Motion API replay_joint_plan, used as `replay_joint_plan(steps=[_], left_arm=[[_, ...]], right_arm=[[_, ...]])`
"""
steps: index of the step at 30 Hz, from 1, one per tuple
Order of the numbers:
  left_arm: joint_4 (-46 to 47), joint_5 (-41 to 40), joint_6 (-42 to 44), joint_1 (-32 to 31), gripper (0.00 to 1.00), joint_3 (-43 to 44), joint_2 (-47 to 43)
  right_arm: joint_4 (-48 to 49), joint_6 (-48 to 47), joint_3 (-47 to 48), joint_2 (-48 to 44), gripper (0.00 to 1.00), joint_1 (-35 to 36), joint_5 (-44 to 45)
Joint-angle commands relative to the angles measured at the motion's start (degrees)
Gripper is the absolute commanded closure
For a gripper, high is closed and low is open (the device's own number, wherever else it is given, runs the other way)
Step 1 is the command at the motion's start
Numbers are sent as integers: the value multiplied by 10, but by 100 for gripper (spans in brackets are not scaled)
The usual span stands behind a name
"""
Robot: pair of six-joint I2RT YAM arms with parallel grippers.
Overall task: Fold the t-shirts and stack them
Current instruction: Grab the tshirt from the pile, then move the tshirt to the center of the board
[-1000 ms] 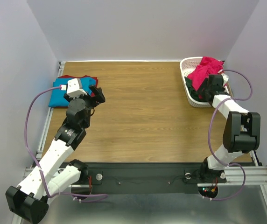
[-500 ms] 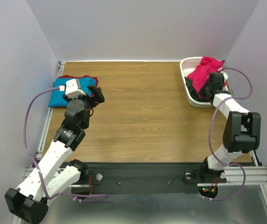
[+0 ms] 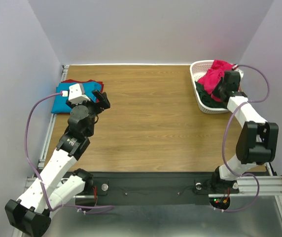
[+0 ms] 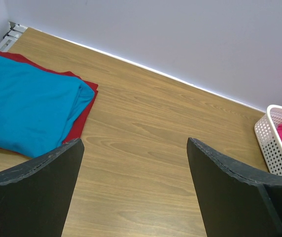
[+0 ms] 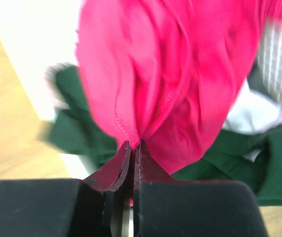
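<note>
The step in hand is taking the next shirt out of the white lattice basket (image 3: 196, 69) at the far right corner of the counter (image 3: 146, 113). The right claw (image 5: 131, 145) is pinched tight on a hemmed fold of the crimson-pink t-shirt (image 5: 180, 74), which lies heaped on top of the basket's contents.

The left claw (image 4: 133, 143) stands wide and holds nothing. It hovers just right of the folded pile at the far left.

Next, I judge, the pink shirt must be lifted free of the basket and brought to the bare middle of the counter. There both claws can spread it flat for folding. The cloth may drag the garments under it along.

- Folded shirts: two in one pile, a turquoise-blue t-shirt (image 4: 22, 98) on a dark red t-shirt (image 4: 84, 118).
- Pink shirts: one.
- Baskets: one.
- Under the pink shirt: dark green cloth (image 5: 77, 133) and a patch of white cloth (image 5: 254, 118). How many garments these make I cannot tell.
</note>
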Motion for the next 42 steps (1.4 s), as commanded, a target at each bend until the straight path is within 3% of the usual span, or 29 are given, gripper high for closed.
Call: replay_joint_plan(steps=[1,7,13,16,24,29,31,35,40,42], left_arm=[[17,-9,-3,-3,2,14,-11],[19,-6,-2,-3,2,14,-4],[25,2,-3,-3,2,14,3],[26,11,-5,-3,2,19,9],[27,21,-4,-2,2,33,25],[24,24,-3,-2,2,38,33],[24,24,-3,-2,2,37,38],[24,22,-2,-3,2,35,46],[31,30,0,-2,2,30,68],[31,31,3,-2,2,28,77]], right_arm=[[25,-3,98,-96,100,-2,-24],[25,-3,224,-126,100,-1,-121],[25,32,395,-97,100,20,-361],[25,40,476,-77,100,63,-416],[24,56,638,-5,100,193,-486],[24,78,747,53,100,225,-518],[24,77,741,55,100,226,-515],[25,33,627,5,100,227,-453],[27,-12,344,-99,99,227,-306],[29,-14,257,-127,99,226,-197]])
